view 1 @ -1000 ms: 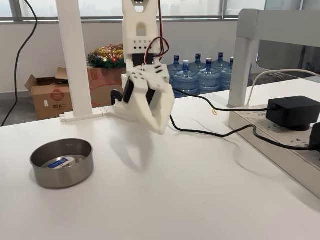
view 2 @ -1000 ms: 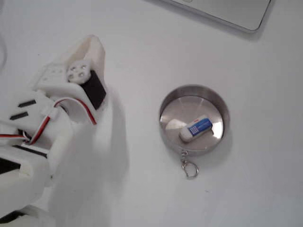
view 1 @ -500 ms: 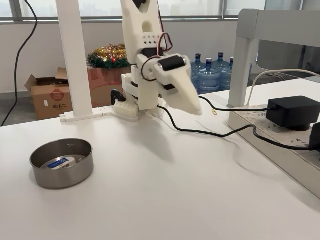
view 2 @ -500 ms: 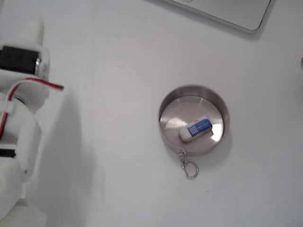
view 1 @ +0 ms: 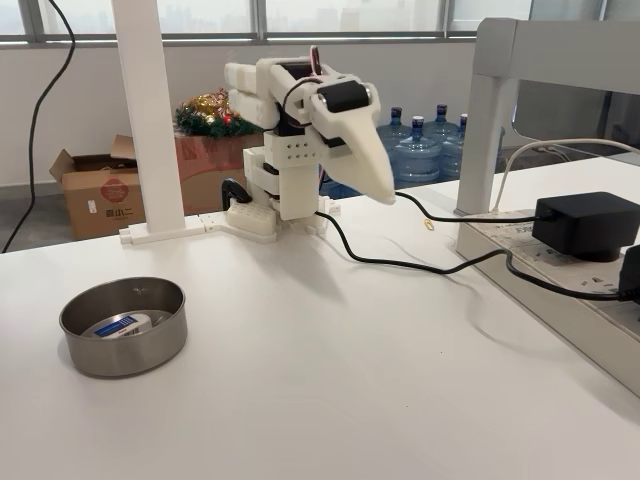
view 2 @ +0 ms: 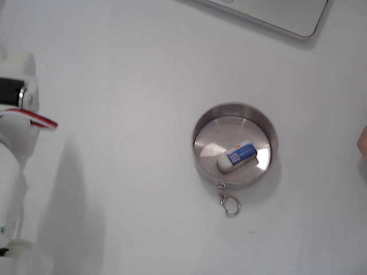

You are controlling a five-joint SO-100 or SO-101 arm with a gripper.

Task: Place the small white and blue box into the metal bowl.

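The end effector (view 1: 385, 190) hangs above the bench (view 1: 350, 380) with its fingers drawn together to one tip, empty, pointing down to the right in a fixed view. Well apart from it, the small white and blue box (view 2: 237, 156) lies flat inside the metal bowl (view 2: 202, 130) (a small key ring (view 2: 230, 204) lies just beside the rim). Black cables (view 1: 420, 265) trail across the bench.

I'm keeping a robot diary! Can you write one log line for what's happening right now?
box: small white and blue box lying inside metal bowl | gripper: shut, empty, raised away from bowl | task: looks done
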